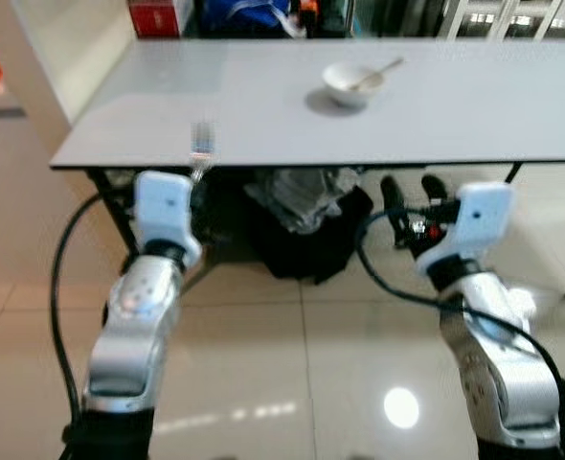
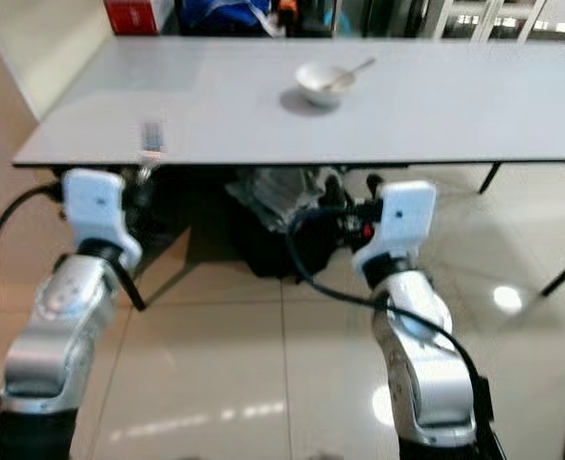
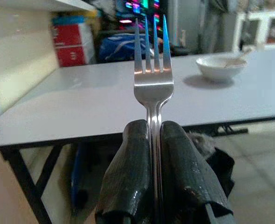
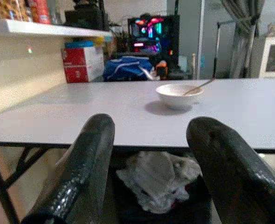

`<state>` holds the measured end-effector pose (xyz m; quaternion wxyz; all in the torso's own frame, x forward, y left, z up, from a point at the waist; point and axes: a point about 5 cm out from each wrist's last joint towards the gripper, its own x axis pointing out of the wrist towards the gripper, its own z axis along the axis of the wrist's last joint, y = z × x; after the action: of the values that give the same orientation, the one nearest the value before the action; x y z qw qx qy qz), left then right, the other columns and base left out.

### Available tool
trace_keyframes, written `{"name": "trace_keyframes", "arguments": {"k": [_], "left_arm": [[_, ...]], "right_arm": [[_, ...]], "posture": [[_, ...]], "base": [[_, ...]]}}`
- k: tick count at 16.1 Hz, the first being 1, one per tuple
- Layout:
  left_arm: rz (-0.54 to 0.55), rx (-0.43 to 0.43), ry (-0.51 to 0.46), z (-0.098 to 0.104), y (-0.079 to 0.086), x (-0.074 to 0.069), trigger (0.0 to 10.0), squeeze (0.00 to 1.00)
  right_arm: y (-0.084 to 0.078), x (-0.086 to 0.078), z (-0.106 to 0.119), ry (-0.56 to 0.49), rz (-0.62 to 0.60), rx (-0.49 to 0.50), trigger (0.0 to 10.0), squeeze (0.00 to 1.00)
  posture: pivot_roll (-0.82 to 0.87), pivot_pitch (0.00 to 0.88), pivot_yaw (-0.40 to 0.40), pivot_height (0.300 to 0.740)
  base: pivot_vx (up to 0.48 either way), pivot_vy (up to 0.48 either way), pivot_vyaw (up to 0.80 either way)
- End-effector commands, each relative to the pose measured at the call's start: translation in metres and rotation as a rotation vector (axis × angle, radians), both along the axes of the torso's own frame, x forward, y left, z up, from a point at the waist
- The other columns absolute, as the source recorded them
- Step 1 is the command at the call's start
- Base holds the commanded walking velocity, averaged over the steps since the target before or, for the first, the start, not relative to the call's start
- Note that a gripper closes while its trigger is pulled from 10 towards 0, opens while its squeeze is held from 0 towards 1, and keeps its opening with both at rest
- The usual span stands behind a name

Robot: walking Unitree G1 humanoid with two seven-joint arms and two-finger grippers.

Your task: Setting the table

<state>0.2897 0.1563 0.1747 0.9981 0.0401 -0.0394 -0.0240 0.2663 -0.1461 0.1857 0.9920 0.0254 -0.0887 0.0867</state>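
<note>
So the left gripper (image 3: 154, 140) is clamped tight on a fork (image 3: 152, 70), handle pinched between both black fingers and the 3 or 4 tines pointing forward. From the head views it's sitting right at the near edge of the table (image 1: 263, 105), towards the near-left corner, with the fork blurry against the tabletop. My guess is it's held level like that so the fork clears the edge before getting laid down flat, but that's just how it reads.

Moving right, there's a white bowl (image 1: 352, 83) further in on the table, roughly mid-width and closer to the far edge, with a spoon (image 1: 383, 69) leaning in it, handle sticking out toward the far right. That's the 1 place already set, so the fork probably belongs beside it. It's well apart from the fork right now, so the robot likely needs to reach or step in.

The right gripper (image 4: 151, 154) has its fingers spread wide with nothing in them, hovering above table height just in front of the near edge.

Other stuff: a dark bag with crumpled cloth (image 1: 302, 196) under the table, a red box (image 4: 81, 63) and blue bag (image 4: 128, 67) past the far edge. Nothing on the tabletop blocks the way to the bowl.
</note>
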Motion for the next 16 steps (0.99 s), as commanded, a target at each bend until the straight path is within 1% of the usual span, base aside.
{"name": "trace_keyframes", "arguments": {"k": [1,2,4,6,9,16], "left_arm": [[-0.011,-0.027,-0.065,0.0126,-0.0059,0.001,10.0,0.0],[-0.023,-0.039,-0.061,0.0131,-0.007,0.001,10.0,0.0],[-0.063,-0.011,-0.066,0.0124,-0.009,0.0,10.0,0.0],[-0.078,-0.029,-0.086,0.0145,-0.0095,-0.0013,10.0,0.0],[-0.078,-0.04,-0.09,0.0148,-0.0091,-0.0016,10.0,0.0],[-0.095,-0.043,-0.086,0.0142,-0.0112,-0.003,10.0,0.0]], "right_arm": [[-0.0045,0.001,0.0029,-0.003,-0.015,-0.003,10.0,0.0],[-0.0052,0.0012,0.0028,-0.002,-0.017,-0.003,10.0,0.0],[-0.0054,0.0019,0.0016,0.012,-0.021,-0.004,10.0,0.0],[-0.0064,0.0017,0.0002,0.024,-0.033,-0.003,10.0,0.0],[-0.0069,0.0023,0.0,0.029,-0.033,0.025,10.0,0.0],[-0.0066,0.0028,0.0021,0.031,-0.019,0.027,10.0,0.0]], "posture": [[-0.01,0.02,0.05,0.74],[-0.01,0.019,0.048,0.74],[-0.01,0.019,0.05,0.74],[-0.01,0.019,0.05,0.74],[-0.01,0.021,0.048,0.74],[-0.01,0.03,0.04,0.74]], "base": [[0.0,0.0,0.0],[0.0,0.0,0.0],[0.0,0.0,0.0],[0.39,0.0,0.0],[0.454,0.0,0.0],[0.469,0.0,-0.8]]}}
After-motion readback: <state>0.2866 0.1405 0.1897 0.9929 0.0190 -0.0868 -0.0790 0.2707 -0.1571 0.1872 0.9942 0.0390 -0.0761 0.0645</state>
